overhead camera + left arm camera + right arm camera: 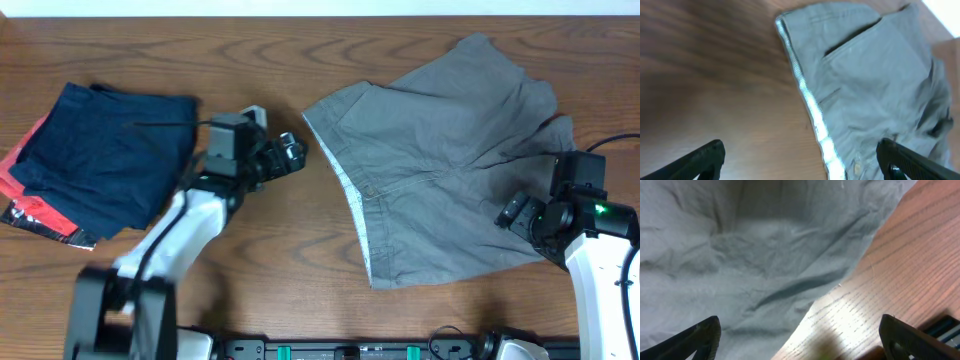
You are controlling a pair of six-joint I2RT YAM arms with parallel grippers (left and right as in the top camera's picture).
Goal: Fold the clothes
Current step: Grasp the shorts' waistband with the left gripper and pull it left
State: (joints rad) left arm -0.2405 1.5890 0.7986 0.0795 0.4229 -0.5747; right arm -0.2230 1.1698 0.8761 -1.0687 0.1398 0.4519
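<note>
Both sets of jaws are seen spread wide and empty: the left gripper (800, 150) is poised just beside the waistband (810, 105), the right gripper (799, 325) over a leg edge. The table (300, 260) is smooth wood. The shorts (450, 170) are laid flat on its right half. The grey, creased cotton is judged light and limp, and best pinched at the waistband corners. A navy garment (100, 155) is folded at the left, over a red one (40, 215).

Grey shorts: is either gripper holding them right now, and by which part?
Neither. The left gripper is open beside the waistband, right gripper open above a leg; the shorts lie free.
</note>
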